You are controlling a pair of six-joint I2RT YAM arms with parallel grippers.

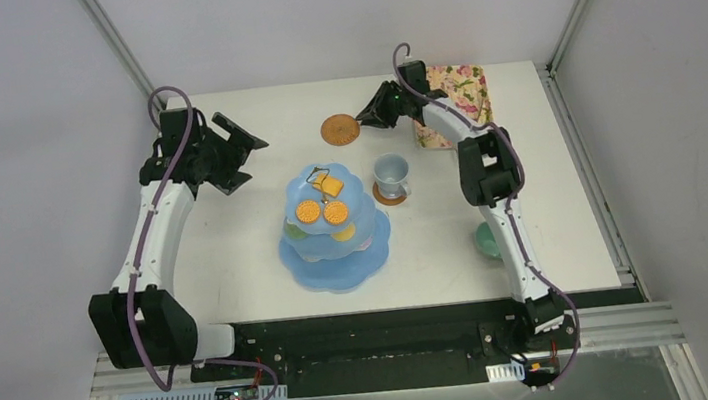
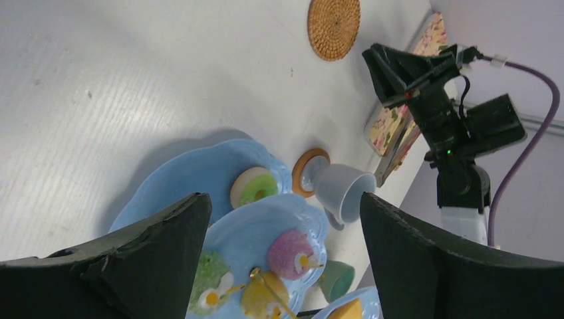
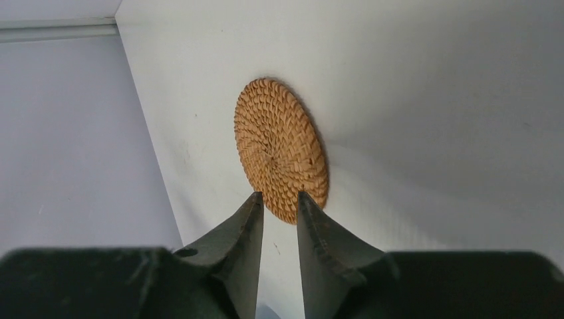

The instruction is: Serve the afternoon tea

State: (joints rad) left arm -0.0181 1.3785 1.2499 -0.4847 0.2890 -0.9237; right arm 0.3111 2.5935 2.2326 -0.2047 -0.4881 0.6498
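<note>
My right gripper (image 3: 279,197) points at the far part of the white table (image 1: 234,244), fingers drawn to a narrow gap with nothing between them, tips at the rim of a woven brown coaster (image 3: 279,146). The coaster is round, with no long axis, and lies flat just left of the floral tray (image 1: 458,87). Nearer me, the grey-blue cup (image 1: 391,171) stands upright on a second coaster (image 1: 388,197) beside the light-blue three-tier stand (image 1: 337,262). My left gripper (image 2: 282,199) hangs wide open, well apart.
</note>
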